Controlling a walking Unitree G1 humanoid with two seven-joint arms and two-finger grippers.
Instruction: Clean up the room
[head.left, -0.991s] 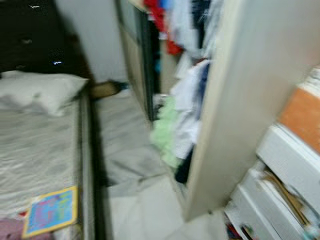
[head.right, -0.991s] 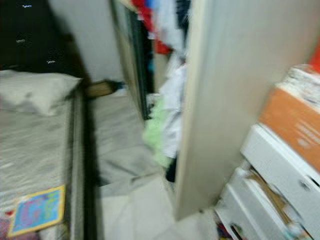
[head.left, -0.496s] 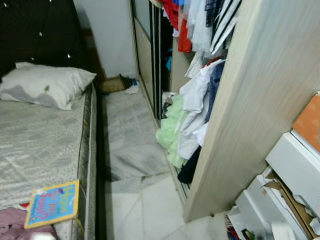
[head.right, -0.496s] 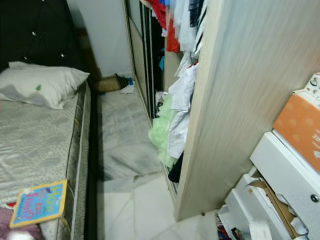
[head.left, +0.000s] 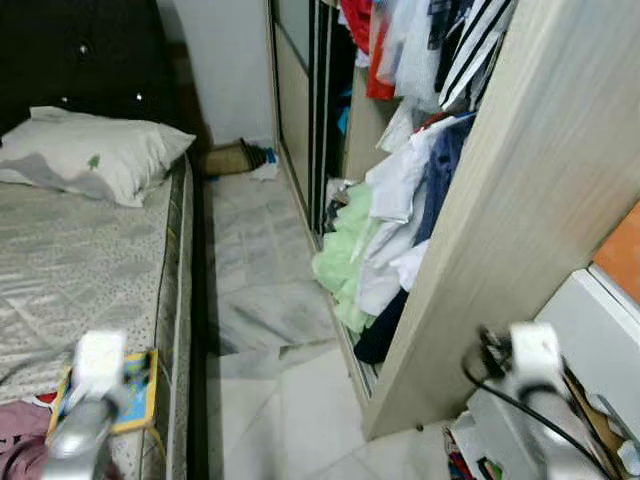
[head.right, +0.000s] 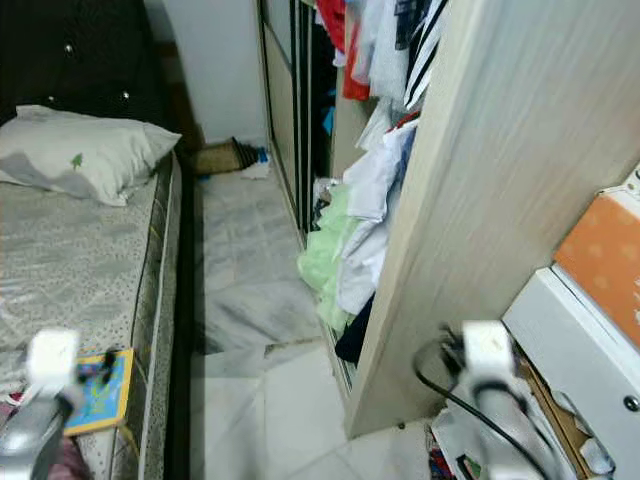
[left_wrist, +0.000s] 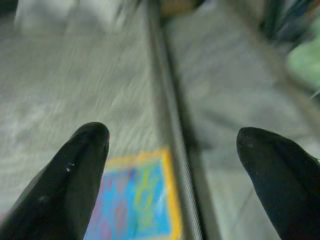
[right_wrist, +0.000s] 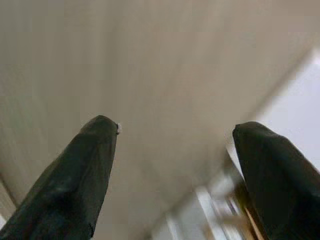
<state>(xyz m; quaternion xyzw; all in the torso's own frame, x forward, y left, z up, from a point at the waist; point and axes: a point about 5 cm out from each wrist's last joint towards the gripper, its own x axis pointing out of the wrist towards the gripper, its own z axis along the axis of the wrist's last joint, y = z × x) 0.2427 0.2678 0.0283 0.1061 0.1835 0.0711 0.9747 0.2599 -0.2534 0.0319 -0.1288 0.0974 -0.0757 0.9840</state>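
Bedroom: both grippers' jaws spread wide, left gripper above colourful book, writing unreadable.

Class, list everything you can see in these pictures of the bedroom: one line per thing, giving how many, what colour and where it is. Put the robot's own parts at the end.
Pillow: one, white, at the head of the bed.
Bed: one, grey patterned cover, on the left.
Headboard: one, black, behind the pillow.
Book: one, blue with a yellow border, near the bed's edge.
Wardrobe: one, light wood, on the right, open.
Clothes: many, green, white, navy and red, hanging and spilling out of the wardrobe.
Drawer unit: one, white, far right, drawers open.
Box: one, orange, on the drawer unit.
Floor: pale tiles.
Left gripper: open, above the book.
Right gripper: open, facing the wardrobe's side.
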